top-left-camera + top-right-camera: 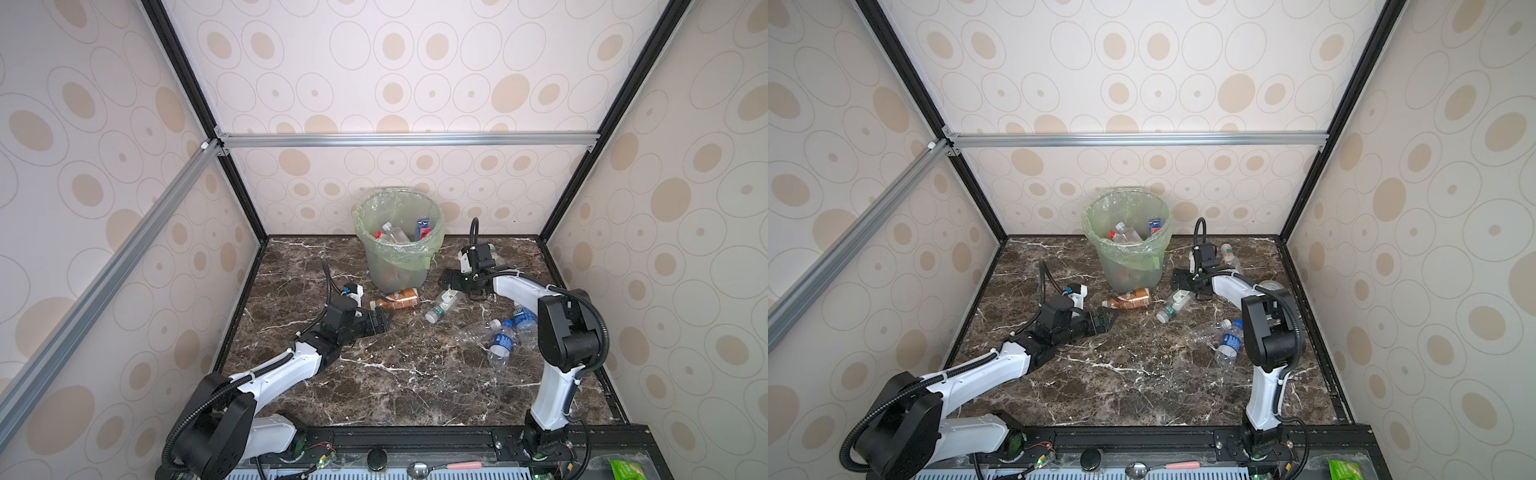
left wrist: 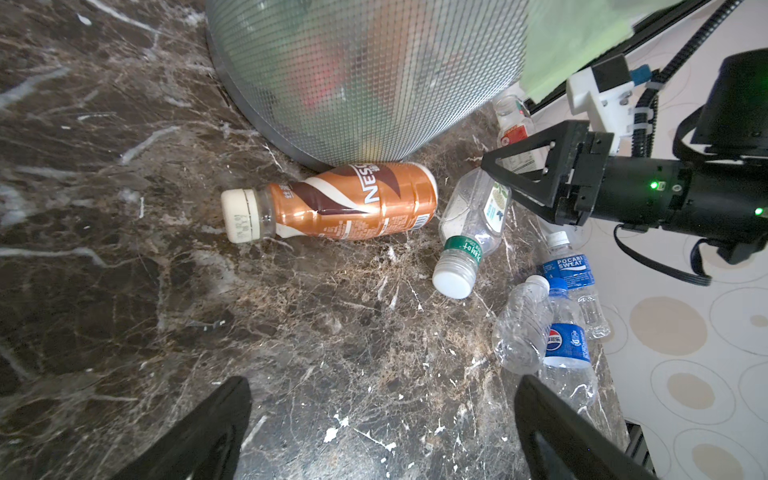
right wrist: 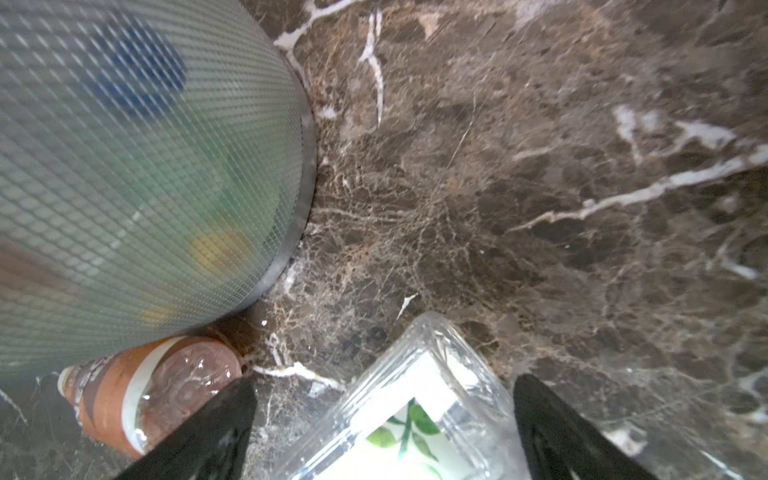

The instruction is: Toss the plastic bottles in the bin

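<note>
The left gripper [image 1: 384, 319] gapes wide open and holds nothing, just beside the cap end of the brown bottle [image 1: 397, 300]. That bottle lies on its side at 6 o'clock of the bin [image 1: 399, 266], touching it. The right gripper [image 1: 445, 281], at the bin's 4 o'clock, is spread as wide, with the base of a clear bottle [image 1: 442, 305] between its jaws (contact unclear). More bottles [image 1: 503, 340] lie at 3 o'clock on the table [image 1: 395, 386].
</note>
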{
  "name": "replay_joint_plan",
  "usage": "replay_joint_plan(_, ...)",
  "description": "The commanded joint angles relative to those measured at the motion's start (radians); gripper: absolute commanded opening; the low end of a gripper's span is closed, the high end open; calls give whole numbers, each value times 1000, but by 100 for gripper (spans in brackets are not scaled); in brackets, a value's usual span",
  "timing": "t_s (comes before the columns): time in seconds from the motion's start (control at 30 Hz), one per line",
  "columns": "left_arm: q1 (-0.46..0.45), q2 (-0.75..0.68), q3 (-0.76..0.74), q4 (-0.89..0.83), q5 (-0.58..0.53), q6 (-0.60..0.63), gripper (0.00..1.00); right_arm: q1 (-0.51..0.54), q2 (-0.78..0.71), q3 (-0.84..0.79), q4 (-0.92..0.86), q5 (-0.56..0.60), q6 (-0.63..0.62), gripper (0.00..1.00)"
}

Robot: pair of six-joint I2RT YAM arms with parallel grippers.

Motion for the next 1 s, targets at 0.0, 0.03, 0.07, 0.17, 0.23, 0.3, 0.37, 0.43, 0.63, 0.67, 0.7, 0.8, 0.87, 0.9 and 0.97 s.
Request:
replay_joint_plan(0.0, -2, 18, 26, 31, 4, -4, 99, 5, -8, -45, 28, -64, 10, 100)
replay_joint_plan(0.03, -1, 25, 27, 33, 6, -7, 99, 6, -15, -62, 38, -75, 16, 100)
replay_joint_plan(0.07, -2, 29, 27, 37, 11, -9, 99, 7, -23, -76, 50, -86, 20, 100)
replay_joint_plan(0.17, -3, 39, 30, 44, 14, -10, 99, 14, -37, -105, 59, -109, 21, 100)
replay_joint_plan(0.23, -3, 46, 35, 42, 15, -4, 99, 14, -45, -118, 64, -114, 18, 100)
replay_joint_plan(0.3, -4, 51, 40, 42, 15, -2, 99, 49, -51, -127, 66, -117, 13, 100)
replay_joint_plan(0.37, -4, 56, 43, 44, 16, -3, 99, 63, -55, -129, 61, -116, 7, 100)
replay_joint_plan(0.43, -4, 58, 44, 44, 19, -3, 99, 74, -59, -132, 64, -119, 3, 100)
replay_joint_plan(0.63, -4, 41, 33, 38, 10, -2, 99, 99, -64, -138, 72, -129, -3, 100)
replay_joint_plan(0.67, -5, 38, 28, 41, 10, -2, 99, 105, -62, -138, 71, -130, -1, 100)
replay_joint_plan(0.7, -5, 38, 25, 40, 10, -3, 99, 109, -62, -137, 69, -132, 0, 100)
replay_joint_plan(0.8, -5, 38, 18, 41, 11, -1, 99, 134, -66, -147, 75, -134, 10, 100)
replay_joint_plan(0.87, -5, 39, 17, 40, 10, 3, 99, 154, -72, -155, 78, -131, 22, 100)
replay_joint_plan(0.9, -5, 40, 16, 38, 8, 7, 99, 165, -74, -155, 78, -127, 29, 100)
replay_joint_plan(0.97, -5, 46, 17, 40, 5, 12, 99, 184, -80, -165, 81, -129, 48, 100)
